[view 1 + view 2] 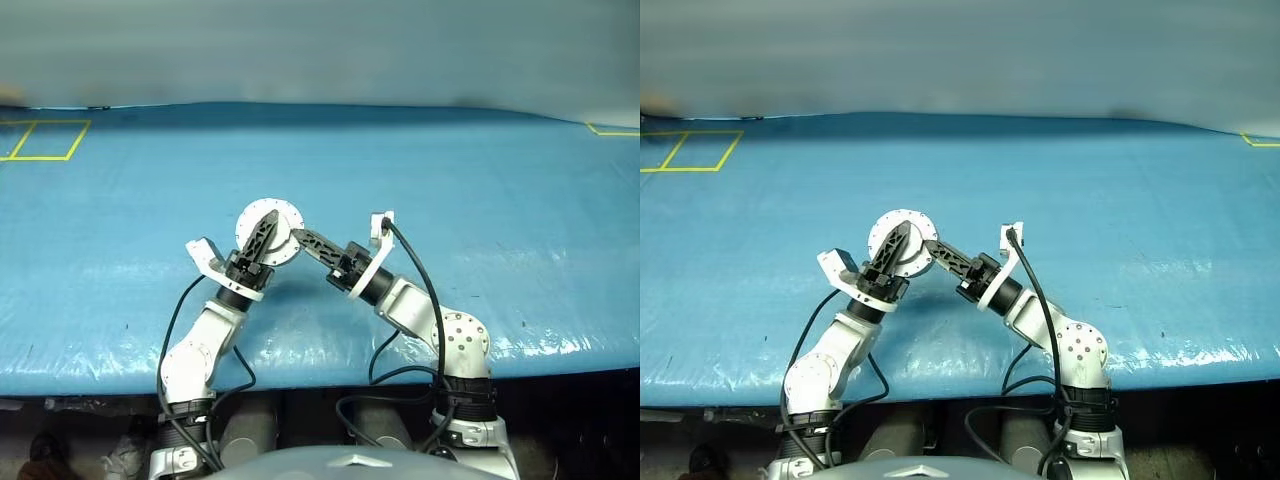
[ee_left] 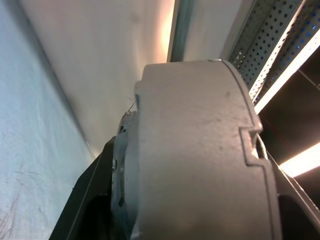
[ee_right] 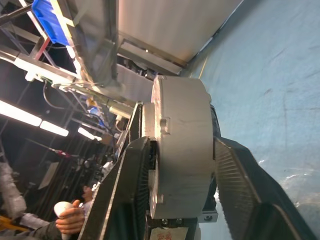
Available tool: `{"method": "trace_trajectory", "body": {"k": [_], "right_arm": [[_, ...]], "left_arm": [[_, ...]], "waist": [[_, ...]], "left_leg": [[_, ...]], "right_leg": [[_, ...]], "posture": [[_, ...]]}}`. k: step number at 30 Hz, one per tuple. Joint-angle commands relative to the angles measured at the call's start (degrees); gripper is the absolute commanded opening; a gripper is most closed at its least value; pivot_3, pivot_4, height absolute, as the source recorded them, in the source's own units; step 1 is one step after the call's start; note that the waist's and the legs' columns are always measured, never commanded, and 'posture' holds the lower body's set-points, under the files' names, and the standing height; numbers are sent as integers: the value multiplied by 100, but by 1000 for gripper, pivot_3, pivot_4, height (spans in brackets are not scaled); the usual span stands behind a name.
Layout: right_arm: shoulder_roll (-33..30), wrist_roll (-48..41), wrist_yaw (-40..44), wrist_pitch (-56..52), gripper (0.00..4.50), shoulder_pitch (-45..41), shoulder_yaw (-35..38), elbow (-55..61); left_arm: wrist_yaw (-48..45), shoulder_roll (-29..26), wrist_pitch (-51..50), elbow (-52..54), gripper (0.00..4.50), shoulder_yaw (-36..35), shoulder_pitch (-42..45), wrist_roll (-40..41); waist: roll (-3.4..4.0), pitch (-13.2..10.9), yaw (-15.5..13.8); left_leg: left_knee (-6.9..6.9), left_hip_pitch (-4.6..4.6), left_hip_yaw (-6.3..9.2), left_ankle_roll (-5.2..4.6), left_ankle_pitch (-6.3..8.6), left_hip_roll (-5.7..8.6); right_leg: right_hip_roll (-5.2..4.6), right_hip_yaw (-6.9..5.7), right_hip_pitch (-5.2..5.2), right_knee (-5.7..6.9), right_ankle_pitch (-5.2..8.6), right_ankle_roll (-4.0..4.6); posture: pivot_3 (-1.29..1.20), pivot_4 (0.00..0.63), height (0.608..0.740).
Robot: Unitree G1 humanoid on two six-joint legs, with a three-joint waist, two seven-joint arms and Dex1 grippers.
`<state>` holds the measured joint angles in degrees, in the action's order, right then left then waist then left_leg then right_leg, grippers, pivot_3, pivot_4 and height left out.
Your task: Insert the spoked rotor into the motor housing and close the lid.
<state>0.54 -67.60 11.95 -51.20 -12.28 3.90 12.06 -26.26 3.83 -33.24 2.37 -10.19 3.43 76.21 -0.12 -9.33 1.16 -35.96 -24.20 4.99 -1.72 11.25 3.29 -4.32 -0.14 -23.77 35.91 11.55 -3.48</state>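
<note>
The motor housing is being held above the blue table, clamped edgewise by both the left gripper and the right gripper. If either grip is being loosened unevenly, the puck could be tipped and dropped.

blue table bare all round; both grippers crowd motor housing

A blue table cover bears yellow tape outlines; a person's hand grips something white.
</note>
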Motion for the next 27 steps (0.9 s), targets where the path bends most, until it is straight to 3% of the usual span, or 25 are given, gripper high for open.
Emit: {"method": "trace_trajectory", "body": {"k": [1, 2, 6, 11, 14, 21, 27], "right_arm": [[49, 331, -117, 337, 3204, -141, -10, 197], [52, 463, -171, 409, 3507, -156, -20, 182], [-60, 1018, -183, 628, 3507, -192, -113, 87], [-893, 2883, 318, 1466, 3507, -88, -1052, 3], [-1132, 3536, 437, 1786, 3507, -34, -1387, -99], [-1081, 3859, 725, 1935, 3507, 28, -1360, -196], [-1063, 3818, 1109, 1876, 3507, 77, -1343, -74]], "left_arm": [[180, 381, 317, 28, 2423, -121, 126, -147], [257, 397, 420, -13, 2423, -194, 151, -183], [538, 387, 987, -206, 2423, -501, 246, -452], [1590, 255, 2398, -654, 2423, -1314, 786, -1174], [1928, -90, 2843, -899, 2423, -1813, 1254, -1376], [2789, -984, 3274, -2042, 2423, -2430, 2237, -2169], [3272, -1384, 3660, -3292, 2423, -2665, 2788, -2839]], "waist": [[0, 0, 4], [0, 0, 5], [0, 0, -3], [-2, 0, -42], [-19, 0, -60], [-64, -19, -57], [-76, -19, -62]], "left_leg": [[0, 0, -1, 0, 0, 0], [0, 1, -1, 0, 0, 0], [0, 1, 0, 1, 0, -1], [-4, 1, -2, 3, -2, 2], [-7, 1, -4, 3, -2, 3], [-9, 2, 2, 6, -4, 8], [-10, 6, 9, 6, -4, 14]], "right_leg": [[0, 0, -1, 0, -1, 1], [0, 0, -1, 1, 0, 0], [0, 0, -1, 2, -1, 0], [0, 0, 0, 1, -9, 4], [0, 0, 2, 0, -14, -5], [5, 1, 8, -3, -40, -32], [5, 4, 12, -3, -45, -35]], "posture": [[0, 150, 740], [0, 150, 740], [0, 150, 740], [0, 150, 740], [0, 150, 740], [0, 150, 740], [0, 150, 740]]}}
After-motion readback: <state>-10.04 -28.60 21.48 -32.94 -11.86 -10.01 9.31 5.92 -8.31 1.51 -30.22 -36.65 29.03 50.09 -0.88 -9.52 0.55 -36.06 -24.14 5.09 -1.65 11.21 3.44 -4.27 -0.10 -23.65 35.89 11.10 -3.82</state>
